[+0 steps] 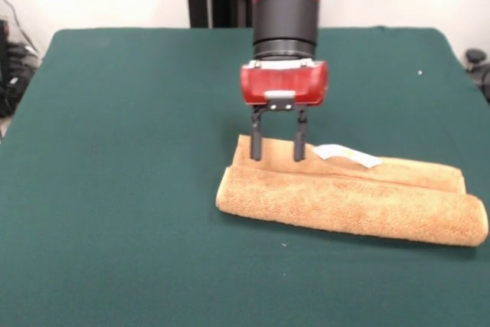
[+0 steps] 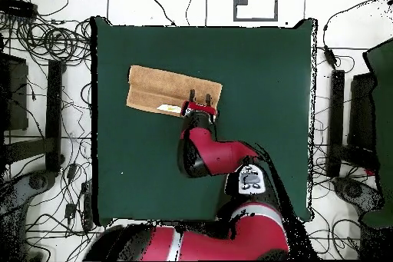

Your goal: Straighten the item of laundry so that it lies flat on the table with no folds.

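Note:
The item of laundry (image 1: pixel 352 201) is an orange-tan towel folded into a long thick strip on the dark green table (image 1: pixel 130 151). A small white tag (image 1: pixel 346 155) lies on its back layer. My gripper (image 1: pixel 276 151) hangs over the strip's left end in the front view, open, with both dark fingertips down at the towel's back layer; nothing is held between them. From overhead the towel (image 2: pixel 165 88) lies toward the table's (image 2: pixel 261 67) upper left, and the gripper (image 2: pixel 199 97) sits at its right end.
Cables and stands (image 2: pixel 46 59) surround the table on the floor. Green cloth stretches wide in front of and left of the towel in the front view. The red arm (image 2: pixel 215 155) reaches across the table's lower middle in the overhead view.

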You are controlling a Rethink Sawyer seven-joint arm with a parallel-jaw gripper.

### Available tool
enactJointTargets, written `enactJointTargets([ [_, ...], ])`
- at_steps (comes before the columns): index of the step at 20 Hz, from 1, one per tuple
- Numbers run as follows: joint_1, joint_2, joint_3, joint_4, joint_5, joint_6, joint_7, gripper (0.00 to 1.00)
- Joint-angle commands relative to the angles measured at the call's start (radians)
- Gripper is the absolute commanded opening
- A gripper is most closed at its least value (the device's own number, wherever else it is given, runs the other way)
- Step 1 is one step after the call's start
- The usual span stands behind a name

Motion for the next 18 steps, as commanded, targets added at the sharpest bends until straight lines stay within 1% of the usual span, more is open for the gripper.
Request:
enactJointTargets([
  [1, -0.052, 0.057, 0.226, -0.014, -0.107, 0.148, 0.108, 1.00],
  [7, -0.136, 0.055, 0.344, -0.032, -0.245, 0.230, 0.070, 1.00],
  [9, -0.157, 0.054, 0.374, -0.034, -0.275, 0.253, 0.063, 1.00],
  [18, -0.243, 0.060, 0.491, -0.033, -0.362, 0.349, 0.030, 1.00],
])
